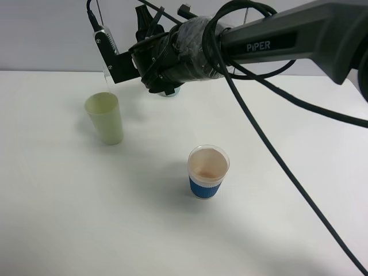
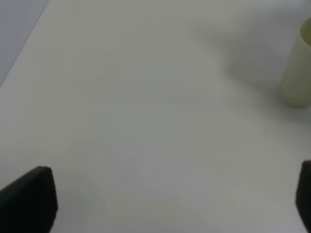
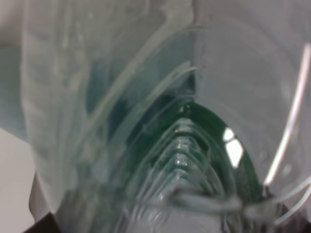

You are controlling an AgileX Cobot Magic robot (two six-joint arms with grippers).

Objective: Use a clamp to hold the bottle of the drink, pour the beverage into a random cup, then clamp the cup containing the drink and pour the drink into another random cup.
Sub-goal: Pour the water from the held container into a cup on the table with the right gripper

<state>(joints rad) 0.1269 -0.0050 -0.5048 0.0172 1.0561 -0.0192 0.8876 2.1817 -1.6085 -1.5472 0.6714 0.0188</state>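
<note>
Three cups on white table, grey wall

The high camera looks down over the white table, facing far. My left wrist camera shares its pale yellow-green tumbler; my right wrist camera sits very close against the clear bottle.

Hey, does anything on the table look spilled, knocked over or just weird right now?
Nothing is spilled or knocked over. The pale yellow-green cup and the blue-sleeved cup stand upright on a dry-looking table. One oddity: the right claw is bundled in glossy black wrapping, and the bottle it grips fills its wrist view.
</note>
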